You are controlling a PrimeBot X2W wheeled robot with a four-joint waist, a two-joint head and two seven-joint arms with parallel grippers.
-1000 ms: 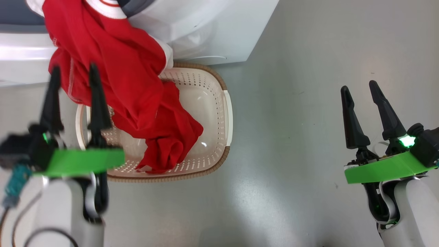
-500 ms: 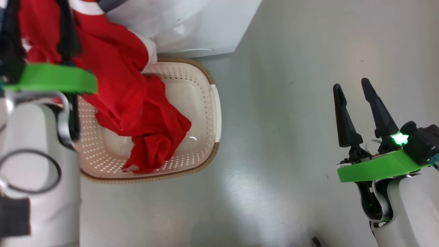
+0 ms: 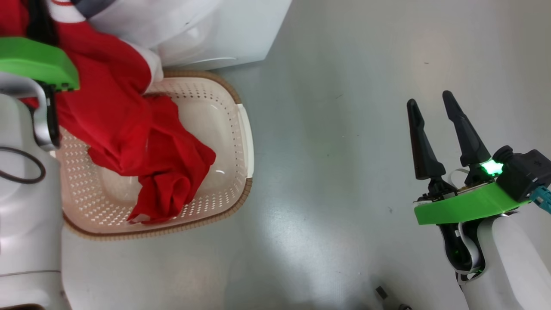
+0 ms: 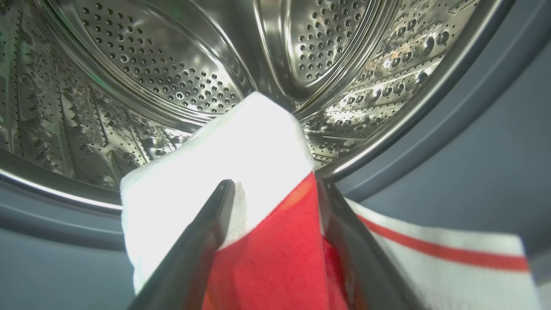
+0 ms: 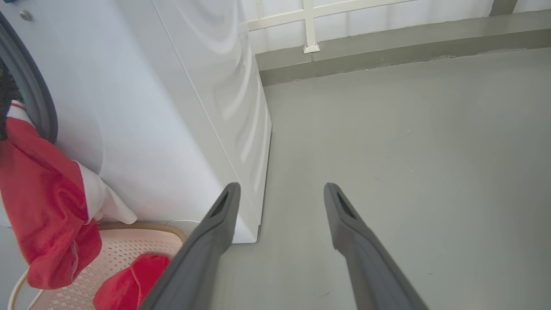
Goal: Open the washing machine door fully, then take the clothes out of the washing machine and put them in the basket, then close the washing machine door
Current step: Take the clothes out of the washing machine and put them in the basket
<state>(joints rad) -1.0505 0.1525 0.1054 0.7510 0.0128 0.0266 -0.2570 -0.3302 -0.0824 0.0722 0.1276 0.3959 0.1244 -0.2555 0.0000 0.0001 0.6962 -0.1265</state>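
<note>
Left gripper is standing wide, straddling the red garment's white trim at the drum lip. Fabric is hanging limp and light, so I'd pinch it there. Right gripper is hovering wide, empty.

Smooth grey floor stretched away to the right, with pale glare pooled on its near part. At the far side a grey kerb ran along the foot of the wall, and a white frame stood on it. Small dark bits lay at the floor's near edge.

Red clothes draped, drum into basket
</note>
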